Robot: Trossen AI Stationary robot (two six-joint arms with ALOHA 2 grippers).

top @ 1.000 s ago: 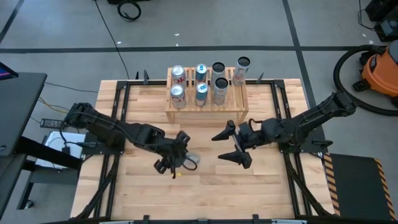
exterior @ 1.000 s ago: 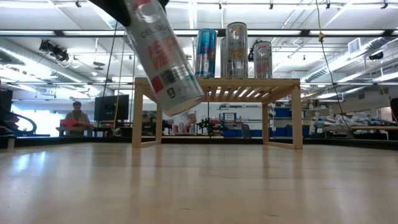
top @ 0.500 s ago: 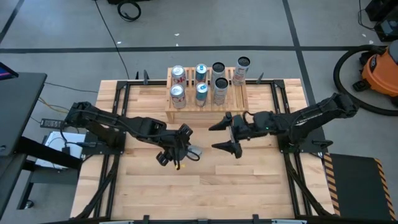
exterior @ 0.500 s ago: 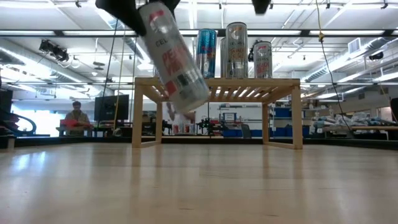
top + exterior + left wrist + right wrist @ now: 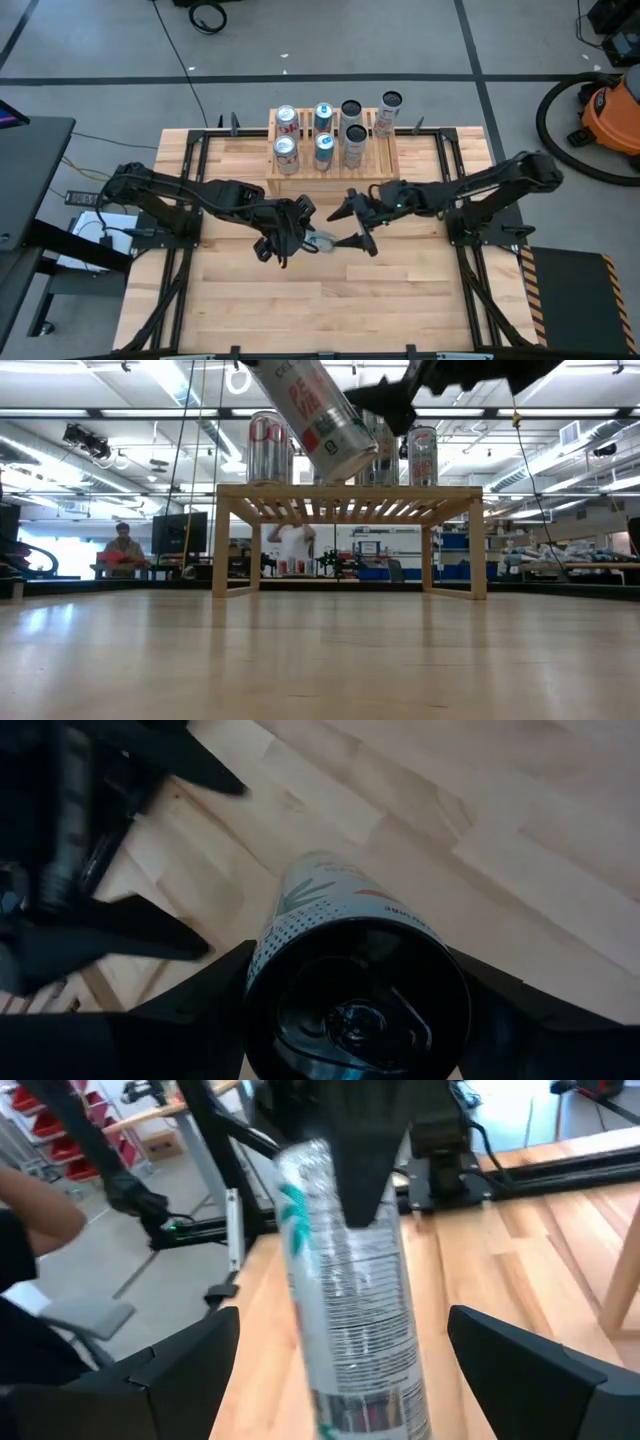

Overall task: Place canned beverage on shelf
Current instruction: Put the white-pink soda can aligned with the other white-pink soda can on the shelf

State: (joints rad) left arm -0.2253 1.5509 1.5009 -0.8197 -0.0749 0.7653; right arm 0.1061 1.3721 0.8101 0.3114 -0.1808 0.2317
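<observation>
1. An orange shop vacuum (image 5: 612,115) stands on the grey floor beyond the table's right edge, its black hose (image 5: 556,110) looped beside it.
2. A coiled black cable (image 5: 208,16) lies on the floor beyond the table's far side.
3. A dark side table (image 5: 30,170) sits at the left, with a grey power strip (image 5: 83,198) and yellow cord near it.
4. Yellow-and-black hazard tape (image 5: 533,290) marks a dark mat at the lower right.
5. In the low view, a seated person (image 5: 122,548) shows in the room behind, at the left.
6. Red storage bins (image 5: 62,1120) show in the right wrist view.
</observation>
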